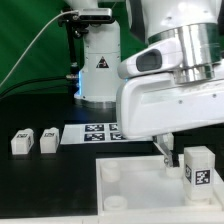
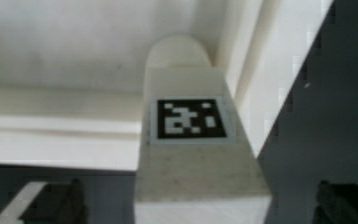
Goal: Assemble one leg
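Showing a large white tray [image 1: 130, 190] at the front of a black table [image 1: 40, 180], with raised round sockets [image 1: 113, 171] along the tray's side toward the exterior view's left. Standing upright at the tray's near corner toward the exterior view's right, one white leg [image 1: 198, 167], its black-and-white tag facing the camera. Cannot tell whether seated in a socket or only resting on the tray.

Hanging over that same corner of the tray, the bulky white arm [image 1: 170, 80] and its gripper [image 2: 194, 206], jaws spread apart. From the wrist view, dark blurred fingers [image 2: 37, 205] flanking the leg, with a gap on either side and clear of its faces. From the exterior view, only one dark finger visible, close beside the leg on the side toward the tray's middle.

Lying well apart from the tray, beyond its far corner toward the exterior view's left, a second leg [image 1: 22, 142] and a third leg [image 1: 49, 139], near each other. Lying flat just behind the tray's far edge, the marker board [image 1: 95, 132]. Rising farther behind the tray, the arm's white base [image 1: 100, 60] with a triangular sticker, against a green backdrop [image 1: 20, 40].
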